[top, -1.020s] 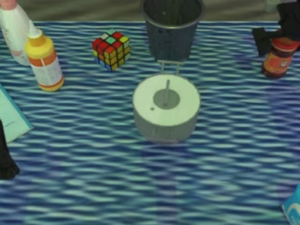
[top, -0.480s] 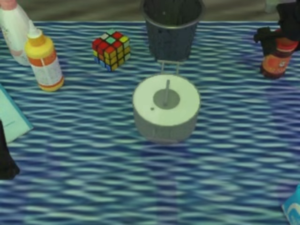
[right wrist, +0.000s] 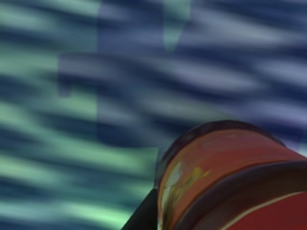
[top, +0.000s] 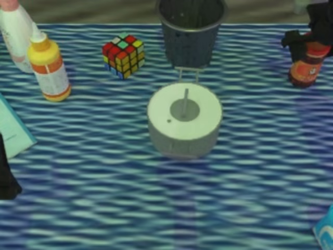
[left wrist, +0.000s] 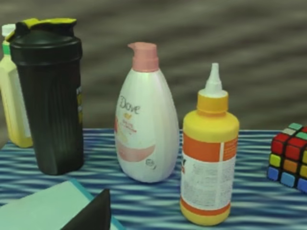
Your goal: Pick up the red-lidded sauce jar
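red-lidded sauce jar [top: 308, 65] clamped in your right gripper [top: 307, 41], far right | dark bin [top: 191, 31]: contents not visible | left gripper [top: 7, 179] parked left, grip undeterminable

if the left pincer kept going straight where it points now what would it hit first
Probably the yellow-capped bottle, nearest in the left wrist view; the white pump bottle stands close beside it. Depth is unclear, so it might pass between them.

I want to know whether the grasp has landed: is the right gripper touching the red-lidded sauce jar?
Touching. In the top view the right gripper has its dark jaws over the lid of the red-lidded sauce jar, with no gap visible.
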Action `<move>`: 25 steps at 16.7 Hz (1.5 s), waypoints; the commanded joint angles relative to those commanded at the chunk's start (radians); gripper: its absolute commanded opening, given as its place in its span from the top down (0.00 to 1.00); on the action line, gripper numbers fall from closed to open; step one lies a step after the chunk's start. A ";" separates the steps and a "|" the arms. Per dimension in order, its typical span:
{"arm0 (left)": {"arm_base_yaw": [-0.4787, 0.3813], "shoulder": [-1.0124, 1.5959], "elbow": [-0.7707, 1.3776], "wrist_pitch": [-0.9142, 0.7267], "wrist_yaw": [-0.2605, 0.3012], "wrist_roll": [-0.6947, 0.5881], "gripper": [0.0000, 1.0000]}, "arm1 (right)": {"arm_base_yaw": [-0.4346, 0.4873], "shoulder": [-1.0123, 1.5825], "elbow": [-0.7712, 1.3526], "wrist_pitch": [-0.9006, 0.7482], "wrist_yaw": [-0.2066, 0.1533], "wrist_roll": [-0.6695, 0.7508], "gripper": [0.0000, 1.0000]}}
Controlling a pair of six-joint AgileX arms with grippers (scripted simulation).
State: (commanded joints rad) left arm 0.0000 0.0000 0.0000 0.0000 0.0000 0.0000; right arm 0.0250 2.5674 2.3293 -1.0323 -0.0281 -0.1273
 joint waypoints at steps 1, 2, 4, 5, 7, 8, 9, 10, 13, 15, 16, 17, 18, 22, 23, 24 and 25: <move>0.000 0.000 0.000 0.000 0.000 0.000 0.00 | 0.000 0.000 0.000 0.000 0.000 0.000 1.00; 0.000 0.000 0.000 0.000 0.000 0.000 0.00 | 0.000 0.000 0.000 0.000 0.000 0.000 1.00; 0.000 0.000 0.000 0.000 0.000 0.000 0.00 | -0.003 -0.003 -0.002 0.000 0.000 0.001 1.00; 0.000 0.000 0.000 0.000 0.000 0.000 0.00 | -0.001 -0.016 -0.015 -0.001 0.000 0.000 1.00; 0.000 0.000 0.000 0.000 0.000 0.000 0.00 | 0.002 -0.074 -0.072 -0.003 -0.001 0.000 1.00; 0.000 0.000 0.000 0.000 0.000 0.000 0.00 | 0.004 -0.117 -0.112 -0.006 -0.001 0.001 1.00; 0.000 0.000 0.000 0.000 0.000 0.000 0.00 | 0.005 -0.166 -0.157 -0.009 -0.001 0.002 1.00; 0.000 0.000 0.000 0.000 0.000 0.000 0.00 | 0.006 -0.220 -0.205 -0.013 -0.001 0.004 1.00; 0.000 0.000 0.000 0.000 0.000 0.000 0.00 | 0.011 -0.385 -0.352 -0.024 -0.002 0.008 1.00; 0.000 0.000 0.000 0.000 0.000 0.000 0.00 | 0.015 -0.469 -0.431 -0.032 -0.003 0.008 1.00; 0.000 0.000 0.000 0.000 0.000 0.000 0.00 | 0.017 -0.495 -0.457 -0.035 -0.003 0.009 1.00; 0.000 0.000 0.000 0.000 0.000 0.000 0.00 | 0.018 -0.511 -0.473 -0.036 -0.004 0.009 1.00; 0.000 0.000 0.000 0.000 0.000 0.000 0.00 | 0.018 -0.517 -0.479 -0.037 -0.004 0.009 1.00; 0.000 0.000 0.000 0.000 0.000 0.000 0.00 | 0.015 -0.515 -0.478 -0.034 -0.003 0.013 1.00; 0.000 0.000 0.000 0.000 0.000 0.000 0.00 | 0.026 -0.520 -0.490 -0.025 0.001 0.026 1.00; 0.000 0.000 0.000 0.000 0.000 0.000 0.00 | 0.043 -0.527 -0.513 -0.011 0.009 0.050 1.00; 0.000 0.000 0.000 0.000 0.000 0.000 0.00 | 0.066 -0.536 -0.543 0.007 0.019 0.083 1.00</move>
State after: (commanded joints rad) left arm 0.0000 0.0000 0.0000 0.0000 0.0000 0.0000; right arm 0.0906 2.0312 1.7867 -1.0251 -0.0091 -0.0445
